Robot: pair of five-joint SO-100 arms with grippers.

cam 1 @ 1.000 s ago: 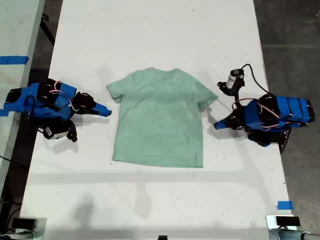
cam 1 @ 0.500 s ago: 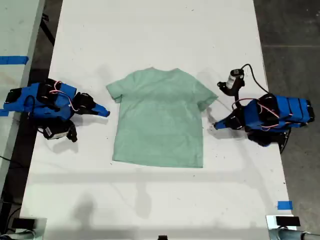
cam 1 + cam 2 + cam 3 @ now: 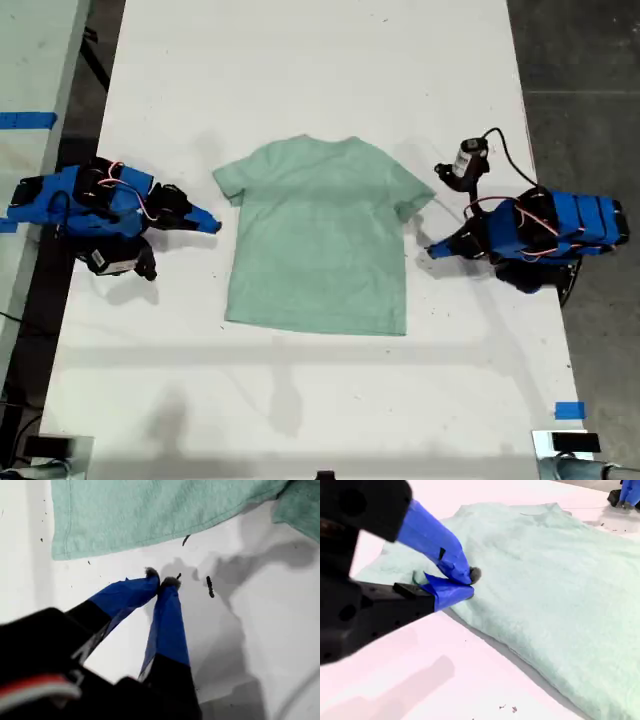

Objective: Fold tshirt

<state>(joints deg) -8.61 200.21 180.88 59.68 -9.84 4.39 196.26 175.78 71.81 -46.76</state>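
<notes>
Right now the pale mint-green short-sleeved cloth tshirt (image 3: 320, 240) lies flat and unfolded mid-way along the white table (image 3: 300, 70), neck toward the exterior view's top. My first gripper (image 3: 432, 250), at the exterior view's right, sits on bare table just beside the shirt's side edge below the sleeve, jaws closed tip to tip on nothing. My second gripper (image 3: 213, 224), at the exterior view's left, points at the other sleeve, jaws pinched together, nothing visibly held.
</notes>
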